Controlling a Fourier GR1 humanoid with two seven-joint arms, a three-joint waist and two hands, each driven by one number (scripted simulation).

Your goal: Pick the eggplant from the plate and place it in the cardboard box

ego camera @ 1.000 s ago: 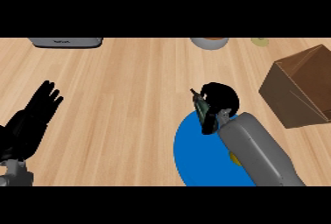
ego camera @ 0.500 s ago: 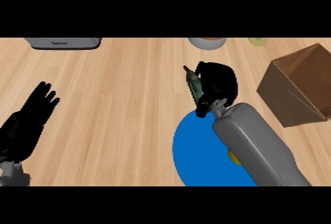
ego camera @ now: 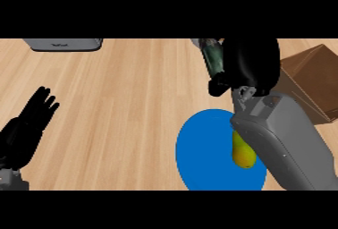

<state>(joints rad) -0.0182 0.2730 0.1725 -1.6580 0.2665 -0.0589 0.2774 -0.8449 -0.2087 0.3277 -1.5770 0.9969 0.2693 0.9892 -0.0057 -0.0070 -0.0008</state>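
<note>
Beyond the plate point(ego camera: 198, 156), near the box point(ego camera: 315, 76), right hand point(ego camera: 247, 62) curled round the eggplant point(ego camera: 213, 58), left hand point(ego camera: 30, 125) open, resting at left edge

A light wooden counter point(ego camera: 132, 89) is shown; on it are set a blue plate point(ego camera: 204, 152) near the front edge, a cardboard box point(ego camera: 310, 80) at the right, and a grey appliance point(ego camera: 63, 44) at the far left.

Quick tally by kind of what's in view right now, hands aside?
Plates: 1, the blue plate.
Food items: 2, the eggplant held in the right hand, and a yellow food item lying on the plate.
Boxes: 1, the cardboard box at the right edge.
Appliances: 1, a grey appliance at the top left.
Total: 5.
</note>
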